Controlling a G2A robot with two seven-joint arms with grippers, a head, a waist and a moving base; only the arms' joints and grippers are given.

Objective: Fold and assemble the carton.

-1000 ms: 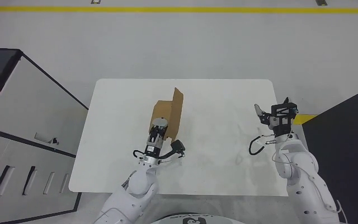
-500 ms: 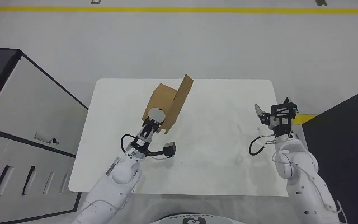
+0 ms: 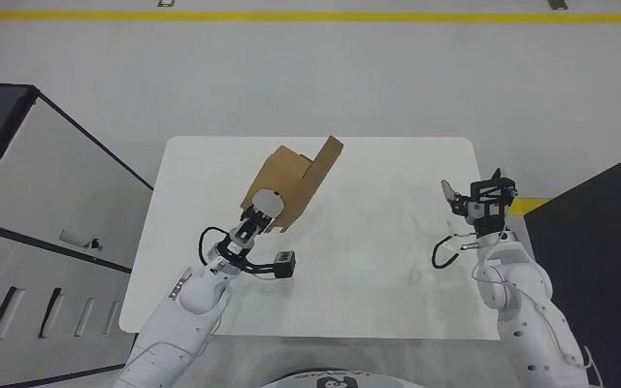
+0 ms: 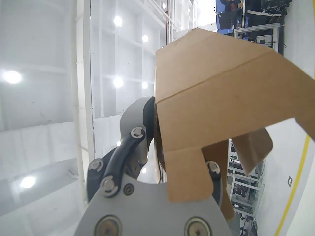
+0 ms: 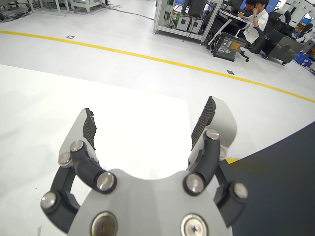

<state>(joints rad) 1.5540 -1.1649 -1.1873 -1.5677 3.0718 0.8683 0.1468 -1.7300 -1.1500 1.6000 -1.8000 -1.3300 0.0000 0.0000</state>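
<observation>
Bright, even overhead lighting. Ceiling lamps [image 4: 118, 21] flare hard in the left wrist view; carton [image 4: 221, 87] evenly lit, matte. Table [image 3: 388, 213] glares near-white from above. Wrist-view edges bow: the yellow floor line [image 5: 147, 56] curves.

Top camera looked down on the table [image 3: 388, 194]; left wrist's aimed upward, near the carton [image 4: 221, 87]; right wrist's shared the table.
</observation>
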